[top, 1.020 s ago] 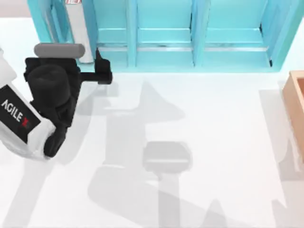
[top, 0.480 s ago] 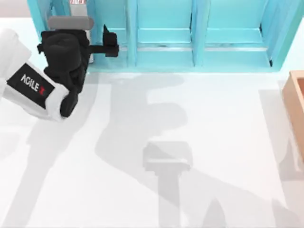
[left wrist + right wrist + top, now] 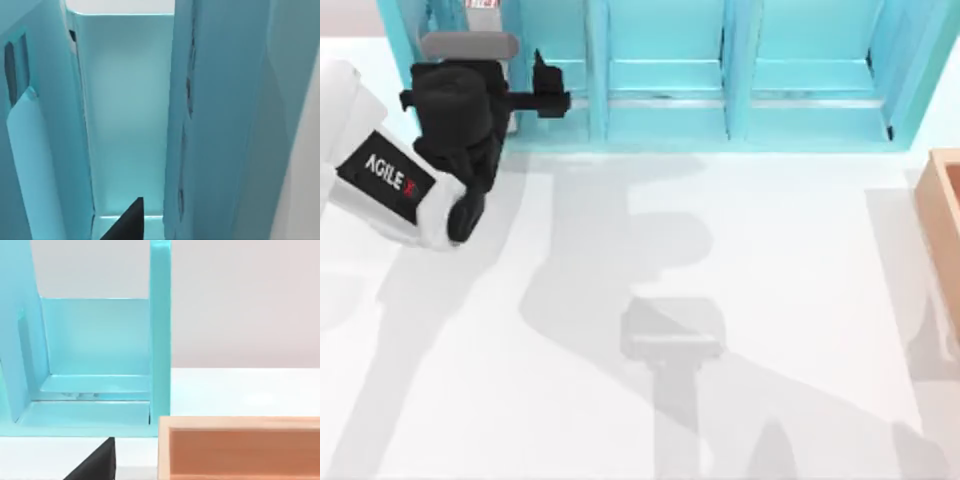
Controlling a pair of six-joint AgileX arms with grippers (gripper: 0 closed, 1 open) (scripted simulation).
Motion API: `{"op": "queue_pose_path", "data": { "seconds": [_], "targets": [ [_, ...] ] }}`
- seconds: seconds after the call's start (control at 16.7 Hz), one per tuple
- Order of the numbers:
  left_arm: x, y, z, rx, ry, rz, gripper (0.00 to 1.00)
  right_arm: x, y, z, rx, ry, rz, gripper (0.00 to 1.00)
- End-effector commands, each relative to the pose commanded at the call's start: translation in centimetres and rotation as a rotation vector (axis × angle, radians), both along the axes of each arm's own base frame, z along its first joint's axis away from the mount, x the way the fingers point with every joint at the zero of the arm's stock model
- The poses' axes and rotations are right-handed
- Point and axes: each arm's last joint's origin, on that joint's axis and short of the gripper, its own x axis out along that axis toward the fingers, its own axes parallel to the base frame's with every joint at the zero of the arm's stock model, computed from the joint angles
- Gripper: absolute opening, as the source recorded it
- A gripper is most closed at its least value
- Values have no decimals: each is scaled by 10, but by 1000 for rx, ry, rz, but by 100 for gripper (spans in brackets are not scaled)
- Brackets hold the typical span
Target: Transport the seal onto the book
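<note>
The seal and the book are hidden or out of view. My left gripper (image 3: 542,82) is at the back left of the table, reaching into the front of the light-blue shelf (image 3: 670,110) by the divider between its first two compartments. The left wrist view looks along a shelf divider (image 3: 200,125) into a bare compartment, with a dark part of the left gripper (image 3: 127,225) at the picture's edge. In the right wrist view a dark part of my right gripper (image 3: 97,462) lies before a wooden box (image 3: 240,447) and the shelf's end wall (image 3: 160,335).
The shelf runs along the whole back edge. A white object with a red mark (image 3: 480,5) stands in its leftmost compartment. The wooden box (image 3: 942,230) sits at the right edge. Arm shadows fall across the white table (image 3: 770,250).
Over the second my left arm swung from the table's left toward the back, carrying its gripper up to the shelf front. In the last half second it barely shifted.
</note>
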Motion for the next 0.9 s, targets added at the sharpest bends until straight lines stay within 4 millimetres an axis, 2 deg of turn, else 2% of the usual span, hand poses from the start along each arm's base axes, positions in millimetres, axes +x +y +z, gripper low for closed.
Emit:
{"op": "queue_pose_path", "data": {
  "seconds": [0.6, 0.9],
  "targets": [
    [0, 0, 0, 0, 0, 0, 2, 0, 0, 0, 0, 0, 0, 100],
    [0, 0, 0, 0, 0, 0, 0, 0, 0, 0, 0, 0, 0, 100]
  ]
}}
